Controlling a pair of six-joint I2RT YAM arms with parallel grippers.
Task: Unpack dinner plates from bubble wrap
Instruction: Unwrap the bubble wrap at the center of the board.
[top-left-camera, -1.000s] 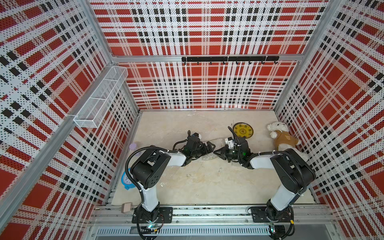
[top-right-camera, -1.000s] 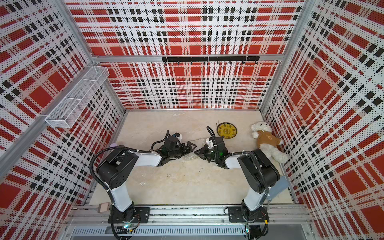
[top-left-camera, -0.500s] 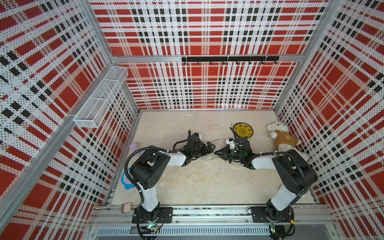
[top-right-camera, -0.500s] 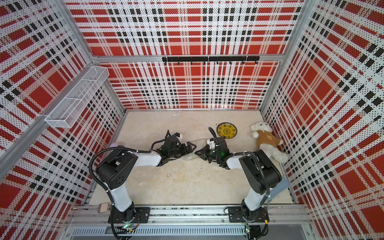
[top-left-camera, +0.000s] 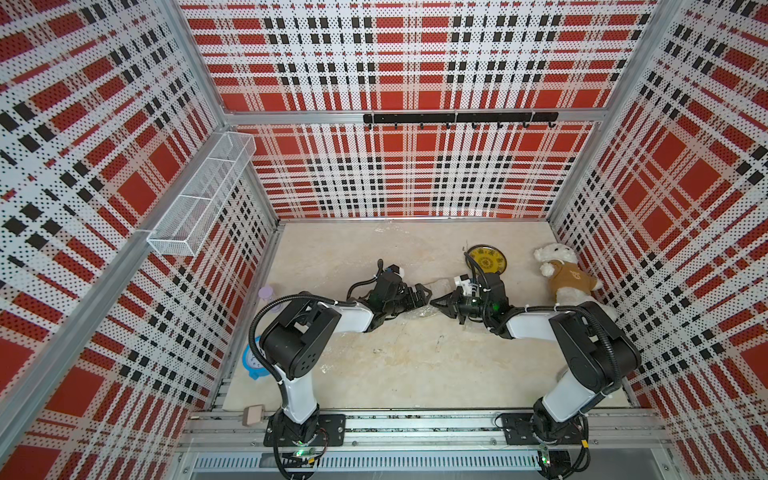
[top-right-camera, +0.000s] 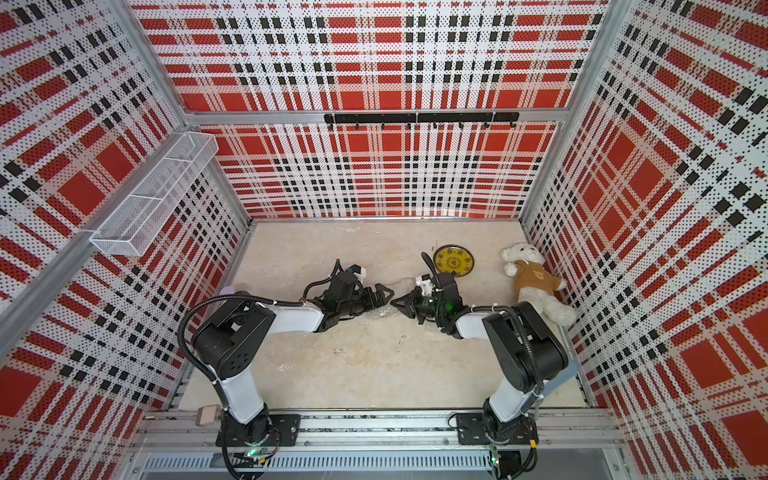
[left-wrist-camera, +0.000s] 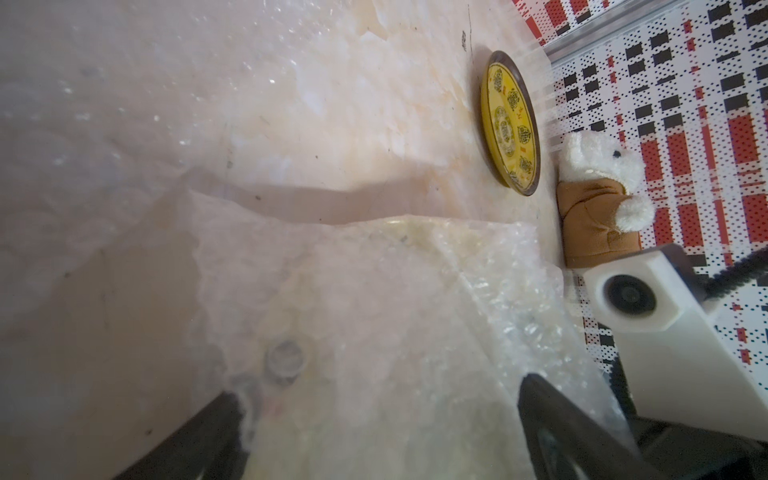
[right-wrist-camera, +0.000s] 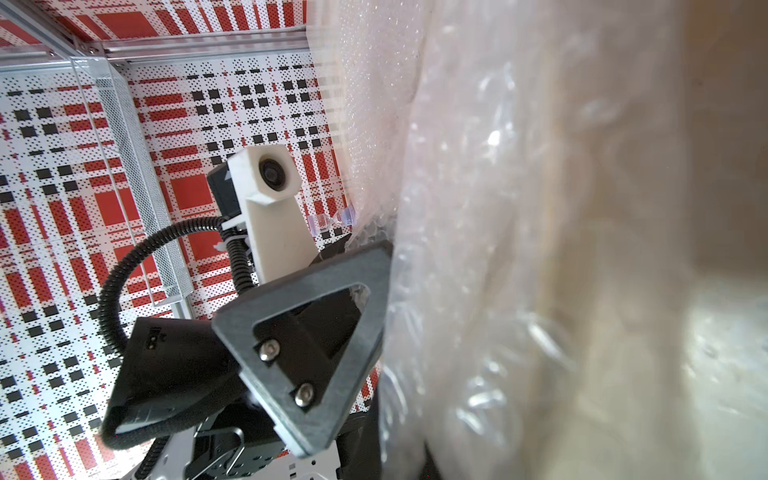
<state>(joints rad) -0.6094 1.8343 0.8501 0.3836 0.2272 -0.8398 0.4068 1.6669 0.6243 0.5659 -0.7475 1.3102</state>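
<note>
Holds nearly same pose as second ago. Right jaws clamped, seemingly on bubble wrap (left-wrist-camera: 395, 311); left jaws wide, straddling it. Risk of film slipping free, or wrapped plate (left-wrist-camera: 409, 227) dragging along under one-sided pull.

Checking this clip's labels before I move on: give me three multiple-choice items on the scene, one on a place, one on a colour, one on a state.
1. Where is the yellow plate?
A) bare on the table near the teddy bear
B) held up in the air
C) leaning on the back wall

2. What colour is the bear's shirt?
A) blue
B) green
C) brown

3. How is the left pincer?
A) shut on the plate
B) open
C) shut on the bear

Key:
1 A, it lies flat and unwrapped close to the bear.
2 C, it looks tan-brown in both top views.
3 B, its fingers stand wide apart with bubble wrap between them.
</note>
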